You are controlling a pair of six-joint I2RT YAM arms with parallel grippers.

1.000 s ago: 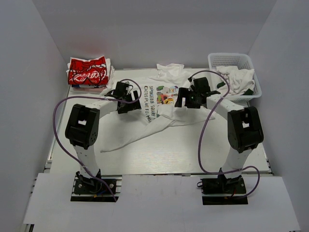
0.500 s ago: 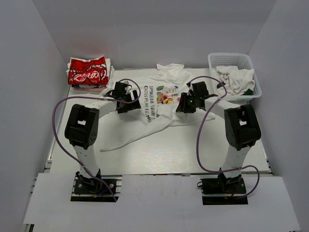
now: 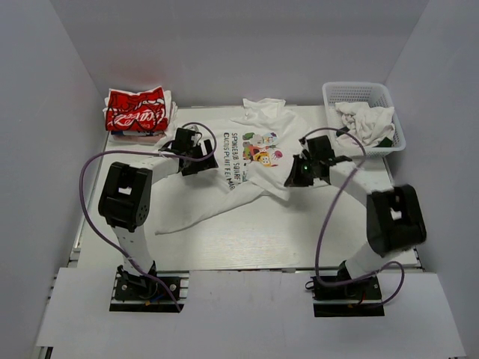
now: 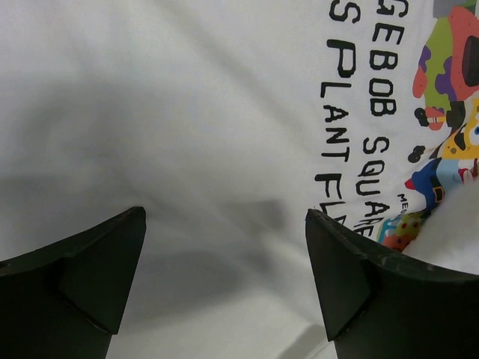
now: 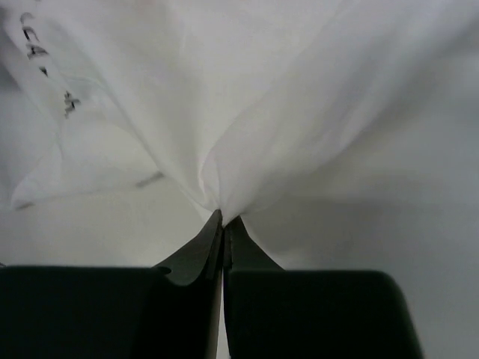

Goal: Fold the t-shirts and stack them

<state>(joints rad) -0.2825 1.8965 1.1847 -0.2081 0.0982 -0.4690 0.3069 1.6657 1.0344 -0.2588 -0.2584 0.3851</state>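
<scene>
The white t-shirt [image 3: 247, 161] lies spread across the table, its cartoon print [image 3: 260, 146] and dark lettering face up. My right gripper [image 3: 296, 178] is shut on a pinched fold of its plain right side, and the cloth [image 5: 299, 97] fans out from the closed tips of that gripper [image 5: 223, 221]. My left gripper [image 3: 202, 163] hangs open just above the shirt's left part. In the left wrist view, plain white cloth [image 4: 187, 112] lies between the gripper's [image 4: 224, 224] fingers [image 4: 105, 262], with the lettering [image 4: 352, 112] to their right. The red t-shirt [image 3: 135, 110] lies folded on a stack at the back left.
A white basket [image 3: 389, 101] at the back right holds crumpled white cloth [image 3: 363, 120]. A long tail of the white shirt [image 3: 187, 217] trails toward the near left. Bare table [image 3: 299, 232] lies in front of the shirt. Purple cables [image 3: 322, 224] loop off both arms.
My right gripper has closed on the white shirt's fold and moved nearer, pulling the cloth along. The left gripper has stayed open in place.
</scene>
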